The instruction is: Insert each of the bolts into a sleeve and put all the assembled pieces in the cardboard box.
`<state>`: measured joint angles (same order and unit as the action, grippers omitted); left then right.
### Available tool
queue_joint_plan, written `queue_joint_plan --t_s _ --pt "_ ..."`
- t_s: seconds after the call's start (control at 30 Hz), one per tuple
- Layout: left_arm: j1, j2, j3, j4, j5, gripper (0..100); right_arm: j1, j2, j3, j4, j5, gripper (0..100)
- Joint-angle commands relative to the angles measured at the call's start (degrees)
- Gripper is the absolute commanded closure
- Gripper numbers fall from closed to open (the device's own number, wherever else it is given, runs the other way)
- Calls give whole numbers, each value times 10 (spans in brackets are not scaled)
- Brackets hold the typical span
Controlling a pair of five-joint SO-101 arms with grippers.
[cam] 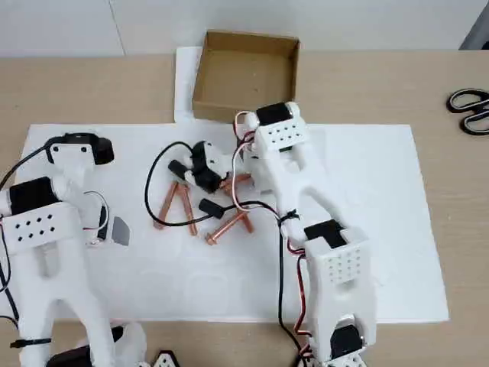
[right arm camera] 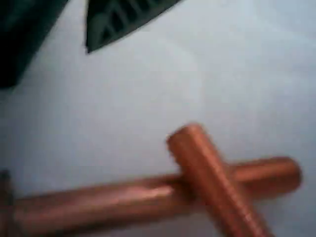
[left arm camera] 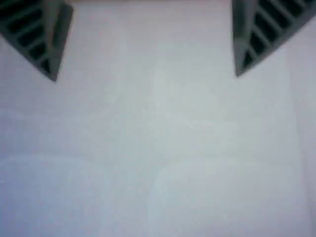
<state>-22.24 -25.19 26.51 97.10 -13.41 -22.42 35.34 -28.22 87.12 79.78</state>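
1. The box [cam: 244, 76], brown cardboard and open-topped, is set upright at the far side of the bench.
2. Two copper rods [cam: 166, 204] are laid in a V near the middle.
3. Beside them, a second pair [cam: 228, 227] is crossed: a long rod [right arm camera: 98, 202] is overlain by a shorter rod [right arm camera: 212, 182].

Surface: a flat white paper sheet [left arm camera: 158, 163] was seen spread beneath the camera, marked by faint pale creases.
Gripper: the left gripper [left arm camera: 144, 74] was held over the sheet with its jaws set wide apart.
Fingers: two dark grey ribbed plastic fingers [left arm camera: 37, 34] were seen, one on either side of the gap.
Gap: the white sheet was seen between the tips.
Contact: whether the tips touched the sheet could not be told.
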Motion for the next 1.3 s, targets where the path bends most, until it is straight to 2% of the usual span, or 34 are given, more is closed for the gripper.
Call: queue_joint_plan --t_s 0.0,0.6,0.67,0.73,0.9,1.07,1.27 --pt "-3 -16 0 -9 -1 778 22 -7 -23 -12 -18 799" --pt "-2 -13 0 -28 0 778 35 77 -23 -59 -47 805" --pt "-2 -13 0 -35 1 778 34 78 -23 -57 -48 871" --pt "-2 -12 5 -46 1 778 34 80 -23 -54 -51 998" --pt "37 -12 28 -76 8 778 36 56 -31 15 -100 983" --pt "105 -12 -3 -96 105 778 72 -49 -69 63 -204 983" --pt "167 -12 -68 -96 312 778 102 -181 -69 64 -335 984"
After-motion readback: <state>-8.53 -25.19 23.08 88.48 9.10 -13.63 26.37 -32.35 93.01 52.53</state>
